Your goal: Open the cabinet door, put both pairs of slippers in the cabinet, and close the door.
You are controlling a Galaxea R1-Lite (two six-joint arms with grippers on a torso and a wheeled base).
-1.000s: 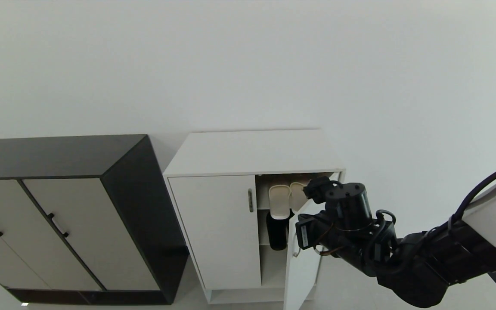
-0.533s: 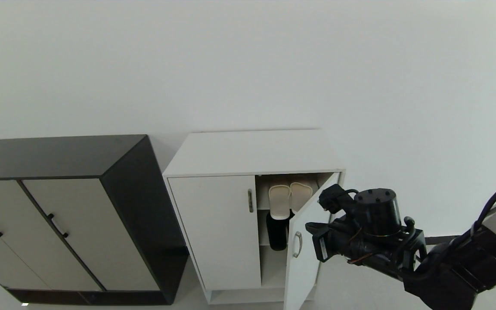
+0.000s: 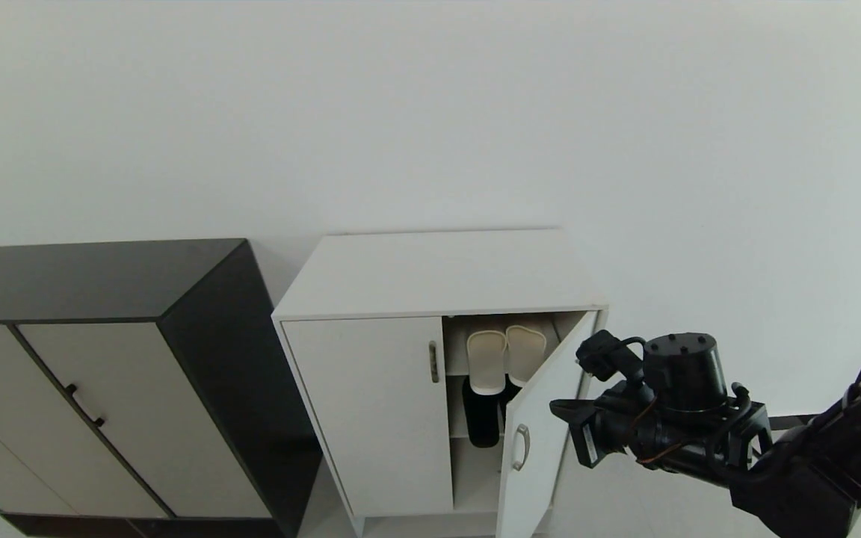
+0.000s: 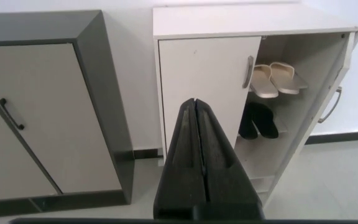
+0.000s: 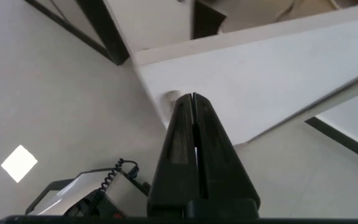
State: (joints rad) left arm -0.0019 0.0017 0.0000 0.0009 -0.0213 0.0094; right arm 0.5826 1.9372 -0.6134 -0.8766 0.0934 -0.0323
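- The white cabinet (image 3: 438,273) stands against the wall, its left door (image 3: 371,415) shut and its right door (image 3: 542,418) swung out partway.
- Through the gap, the upper shelf holds a pair of beige slippers (image 3: 506,356) side by side, soles outward and heels hanging just past the shelf edge.
- On the shelf directly below sits a pair of black slippers (image 4: 258,121), also side by side, under the beige pair.
- The right gripper (image 5: 193,102) is beside the outer face of the open door, close to the door's metal handle (image 3: 522,447). Its fingers are pressed together with nothing between them. Whether the tips touch the door cannot be told.
- The left gripper (image 4: 194,106) is held well back from the cabinet, pointing at the closed left door, fingers pressed together and holding nothing.
- A dark cabinet (image 3: 102,276) with pale doors and black handles stands just beside the white one on the left, all three visible doors shut.
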